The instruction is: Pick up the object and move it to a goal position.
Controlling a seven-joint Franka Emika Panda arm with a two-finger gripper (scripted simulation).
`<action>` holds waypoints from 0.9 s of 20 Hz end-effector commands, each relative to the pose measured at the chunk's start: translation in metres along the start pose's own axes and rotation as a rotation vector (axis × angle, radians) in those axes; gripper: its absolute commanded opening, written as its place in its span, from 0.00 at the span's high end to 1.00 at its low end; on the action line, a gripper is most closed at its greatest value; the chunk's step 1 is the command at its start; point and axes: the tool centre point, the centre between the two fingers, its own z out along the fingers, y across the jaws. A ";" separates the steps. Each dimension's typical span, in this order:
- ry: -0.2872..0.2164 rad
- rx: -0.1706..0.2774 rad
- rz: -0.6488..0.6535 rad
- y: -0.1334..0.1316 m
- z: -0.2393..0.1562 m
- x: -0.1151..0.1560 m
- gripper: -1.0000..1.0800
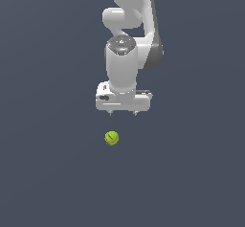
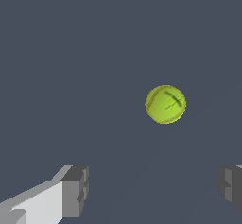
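The object, a small yellow-green ball (image 1: 111,138) with a darker green curved mark, lies on the dark grey floor. In the wrist view the ball (image 2: 165,104) shows clearly with its seam lines. My white gripper (image 1: 123,113) hangs above the ball and slightly toward the exterior view's right of it, apart from it. Only its short fingertips (image 1: 111,112) poke out below the hand. In the wrist view the gripper (image 2: 153,190) stands open, its two grey pads (image 2: 75,191) wide apart with nothing between them. The ball sits beyond the gap, not between the pads.
The dark grey floor (image 1: 48,173) stretches flat all around. The white arm (image 1: 127,53) rises above the gripper toward the top of the exterior view.
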 end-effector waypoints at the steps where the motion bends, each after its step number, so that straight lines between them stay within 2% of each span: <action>1: 0.000 0.000 0.000 0.000 0.000 0.000 0.04; 18: -0.002 0.008 0.067 0.004 0.000 -0.001 0.04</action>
